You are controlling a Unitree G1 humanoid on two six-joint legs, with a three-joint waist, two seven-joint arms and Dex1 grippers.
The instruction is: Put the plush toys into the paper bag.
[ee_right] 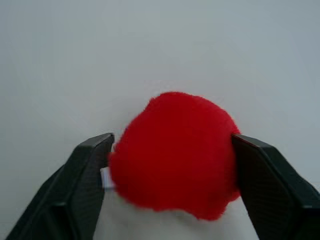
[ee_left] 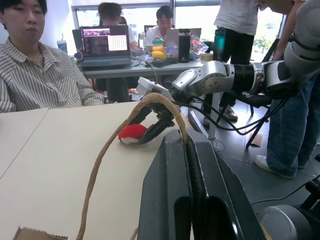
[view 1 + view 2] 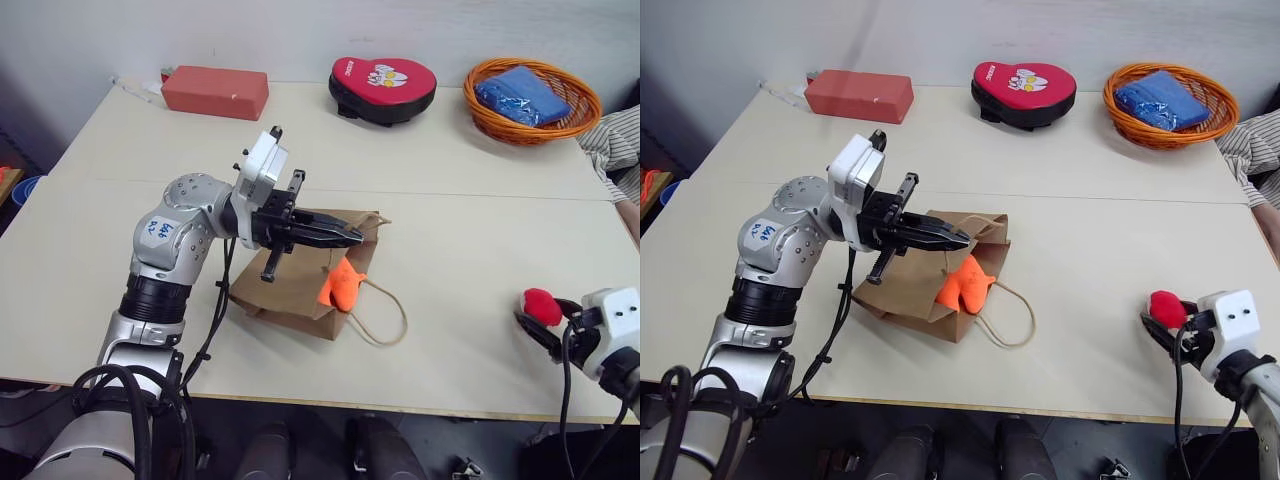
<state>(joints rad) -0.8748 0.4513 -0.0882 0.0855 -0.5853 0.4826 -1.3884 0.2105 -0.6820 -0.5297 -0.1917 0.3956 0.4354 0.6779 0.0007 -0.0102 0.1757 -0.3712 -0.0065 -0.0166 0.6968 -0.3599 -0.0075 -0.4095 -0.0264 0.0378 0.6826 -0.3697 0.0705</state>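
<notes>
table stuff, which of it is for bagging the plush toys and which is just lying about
For the job:
- paper bag, its handle pinched in the shut left gripper
- orange plush toy at the bag's mouth
- red plush toy between the right gripper fingers

Lying about:
- red box
- red heart-shaped pad
- wicker basket holding a blue packet

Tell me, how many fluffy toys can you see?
2. The orange plush toy lies at the paper bag mouth, under the left gripper. The red plush toy sits between the right gripper fingers. More may hide inside the bag.
</notes>
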